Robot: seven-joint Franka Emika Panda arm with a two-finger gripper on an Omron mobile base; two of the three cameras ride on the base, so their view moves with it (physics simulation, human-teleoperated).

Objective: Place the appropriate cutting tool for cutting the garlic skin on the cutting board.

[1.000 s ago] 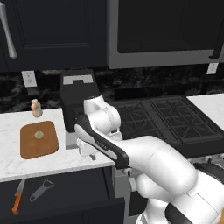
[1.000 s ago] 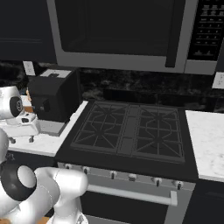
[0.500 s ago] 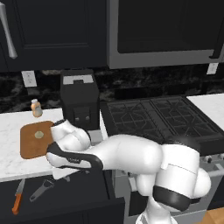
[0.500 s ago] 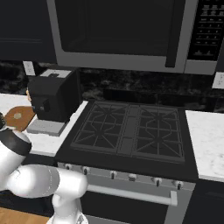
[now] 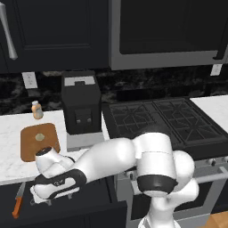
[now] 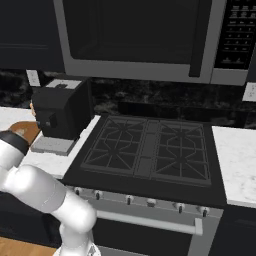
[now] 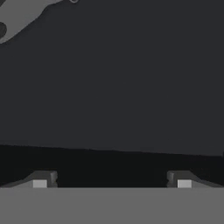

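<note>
Arm low over the open drawer below the brown wooden cutting board [image 5: 39, 140].

I see my gripper [image 7: 112, 183] with its jaws spread wide, nothing between them, facing a dark surface with a grey peeler [image 7: 19, 17] at the frame's upper-left corner. The small orange-handled knife [image 5: 18, 202] lies below the board's front-left corner. The pale round garlic [image 5: 40, 136] sits on the board, left of the black coffee machine [image 5: 80, 103].

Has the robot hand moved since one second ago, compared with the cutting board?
Yes. The hand went from beside the cutting board down and left, below the counter edge, near the knife.
</note>
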